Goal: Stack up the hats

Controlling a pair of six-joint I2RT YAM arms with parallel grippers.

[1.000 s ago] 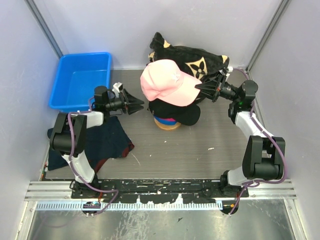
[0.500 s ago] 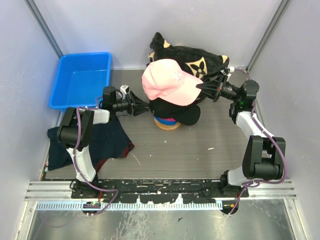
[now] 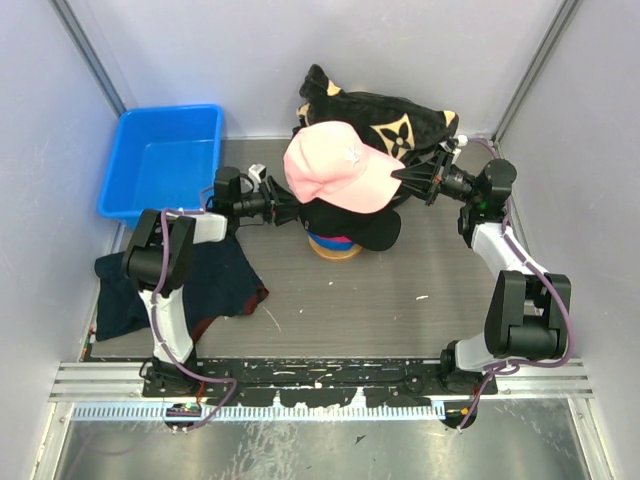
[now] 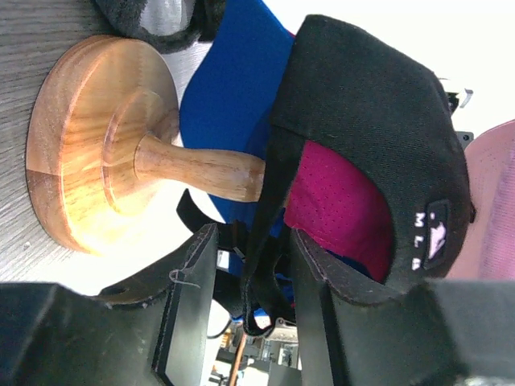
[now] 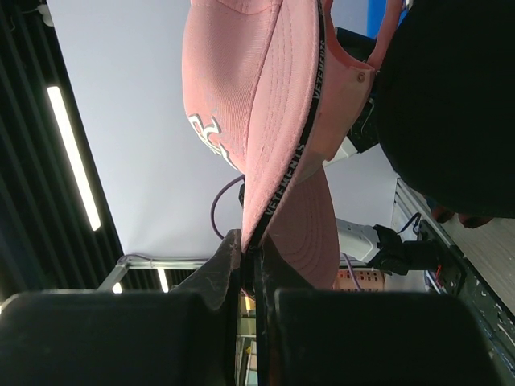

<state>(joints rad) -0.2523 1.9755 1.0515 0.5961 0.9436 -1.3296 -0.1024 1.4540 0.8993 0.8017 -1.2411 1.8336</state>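
The pink hat (image 3: 335, 170) hangs tilted over the stack, its brim pinched in the right claw (image 3: 400, 172), whose fingers are clamped flat together on the brim's edge in the right wrist view. Under it the black hat (image 3: 345, 222) sits over the magenta hat (image 4: 334, 201) and the blue hat (image 4: 233, 104), all on a wooden stand (image 4: 96, 153) at the middle of the surface (image 3: 400, 290). The left claw (image 4: 253, 241) is spread apart, with the black hat's rear edge between its fingers. A blue bin (image 3: 165, 160), a black plush bundle (image 3: 390, 115) and a navy cloth (image 3: 215, 285) lie around.
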